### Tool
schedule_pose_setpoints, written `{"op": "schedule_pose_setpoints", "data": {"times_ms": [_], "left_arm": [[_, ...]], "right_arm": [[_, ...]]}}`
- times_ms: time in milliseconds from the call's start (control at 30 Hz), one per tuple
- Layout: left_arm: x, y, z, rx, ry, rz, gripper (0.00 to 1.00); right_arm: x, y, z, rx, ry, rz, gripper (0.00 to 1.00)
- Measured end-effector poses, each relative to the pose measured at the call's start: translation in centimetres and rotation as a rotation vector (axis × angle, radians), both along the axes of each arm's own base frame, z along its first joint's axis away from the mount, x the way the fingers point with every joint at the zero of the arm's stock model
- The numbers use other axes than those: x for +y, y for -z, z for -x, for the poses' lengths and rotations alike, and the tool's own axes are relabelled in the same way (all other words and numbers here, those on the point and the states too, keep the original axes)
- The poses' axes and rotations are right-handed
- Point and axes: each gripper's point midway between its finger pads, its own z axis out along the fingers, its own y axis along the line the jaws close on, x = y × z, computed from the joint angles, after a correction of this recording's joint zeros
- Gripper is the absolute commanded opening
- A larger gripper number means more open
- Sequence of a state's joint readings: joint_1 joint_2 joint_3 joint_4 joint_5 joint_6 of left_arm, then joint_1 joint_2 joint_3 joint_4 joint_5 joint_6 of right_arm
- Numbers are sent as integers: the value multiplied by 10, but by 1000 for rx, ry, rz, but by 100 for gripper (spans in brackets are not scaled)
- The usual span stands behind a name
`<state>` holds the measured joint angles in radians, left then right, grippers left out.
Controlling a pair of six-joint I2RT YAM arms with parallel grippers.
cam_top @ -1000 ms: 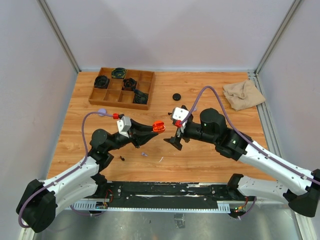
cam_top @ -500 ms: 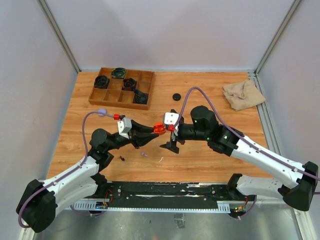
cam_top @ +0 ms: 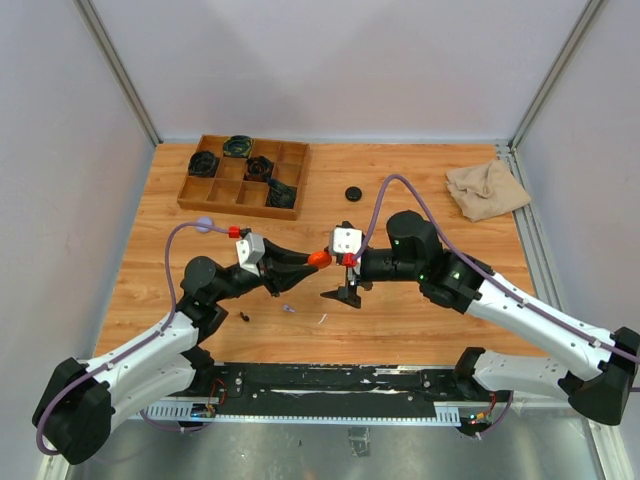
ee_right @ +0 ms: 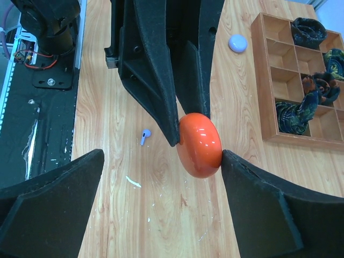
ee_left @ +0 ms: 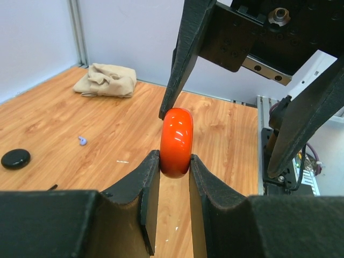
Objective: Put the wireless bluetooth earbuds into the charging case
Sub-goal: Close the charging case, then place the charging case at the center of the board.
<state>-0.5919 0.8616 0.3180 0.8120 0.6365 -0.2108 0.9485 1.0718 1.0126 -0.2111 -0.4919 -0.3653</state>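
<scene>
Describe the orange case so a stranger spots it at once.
Look at the middle of the wooden table, near the compartment tray. There the left arm's fingers pinch a glossy orange-red round plastic case. The black disc and lavender round case lie on the wood; only this one is orange and held up.

Bright, even light falls from overhead, washing the pale walls and leaving only faint, soft shadows under the arms on the counter (cam_top: 140,250). The glossy orange-red case (ee_left: 177,142) carries a pale sheen in both wrist views. Along the lower frame, the left tool (ee_left: 174,161) and right tool (ee_right: 162,156) look dark, soft and featureless. The overhead view stays sharp.
</scene>
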Motion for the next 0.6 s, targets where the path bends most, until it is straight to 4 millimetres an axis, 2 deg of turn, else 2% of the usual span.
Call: {"op": "schedule_pose_setpoints", "data": {"times_ms": [267, 367, 500, 600], "left_arm": [[0, 0, -2, 5, -8, 1, 0], [-1, 3, -2, 11, -4, -10, 0], [-4, 10, 2, 25, 27, -36, 0], [-6, 11, 5, 25, 61, -50, 0]], "right_arm": [[-5, -7, -1, -21, 19, -14, 83], [-12, -10, -7, -20, 43, -25, 79], [-20, -10, -20, 0, 84, -32, 67], [-22, -6, -24, 26, 90, -29, 62]]}}
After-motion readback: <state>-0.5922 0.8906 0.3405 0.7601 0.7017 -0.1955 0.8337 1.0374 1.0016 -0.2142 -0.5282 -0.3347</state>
